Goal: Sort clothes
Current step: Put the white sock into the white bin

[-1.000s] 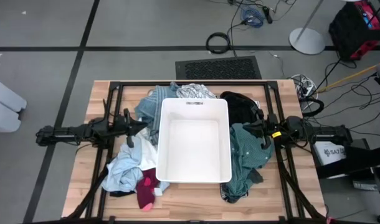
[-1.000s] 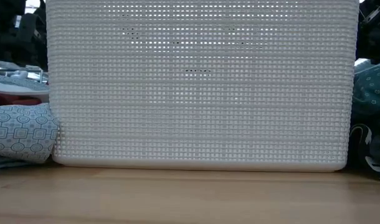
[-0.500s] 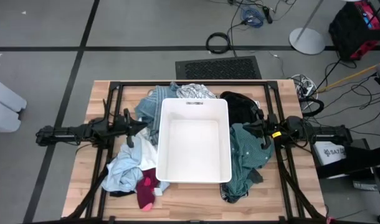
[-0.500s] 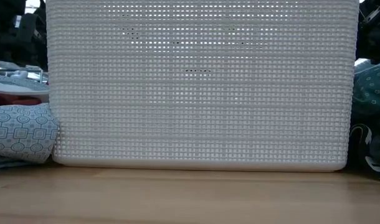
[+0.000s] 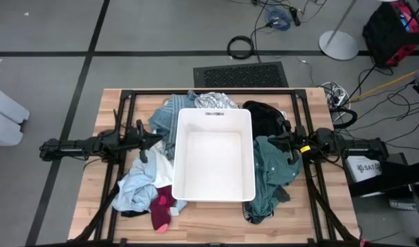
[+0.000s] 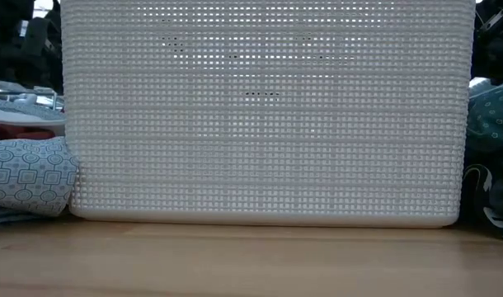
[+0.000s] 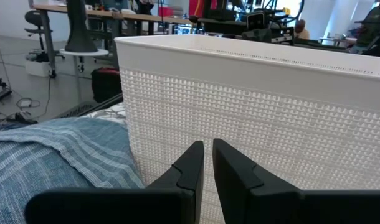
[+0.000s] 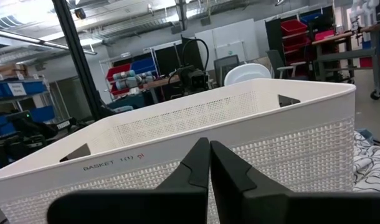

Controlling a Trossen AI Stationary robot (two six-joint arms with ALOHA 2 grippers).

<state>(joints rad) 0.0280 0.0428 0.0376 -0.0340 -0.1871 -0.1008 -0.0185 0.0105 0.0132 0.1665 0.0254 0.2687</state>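
Standing at the desk point(image 5: 93, 206), one sees a white bin point(image 5: 213, 156) at its centre with the clothes heaped around it on three sides.

Left arm: it lies low and level, reaching inward from the desk's left edge. The left gripper point(image 5: 154, 139) points at the bin's left wall, just beside it. Its fingers point(image 7: 189, 168) stand slightly parted with a narrow gap, and nothing sits between them. A blue striped garment point(image 7: 59, 155) lies beside and below this gripper.

Right arm: it mirrors the left, stretched level from the desk's right edge. The right gripper point(image 5: 278, 142) aims at the bin's right wall. Its fingers point(image 8: 196, 165) are pressed together, holding nothing.

Clothes positions:
- A teal green garment point(image 5: 271, 175) lies right of the bin, partly under the right gripper.
- A black garment point(image 5: 264, 116) sits at the bin's far right corner.
- A white-grey patterned piece point(image 5: 213, 101) lies behind the bin.
- A light blue garment point(image 5: 137, 185) spreads at the bin's near left.
- A magenta-pink piece point(image 5: 161, 209) lies at the near left corner, touching the light blue garment.

No clothes show inside the bin.
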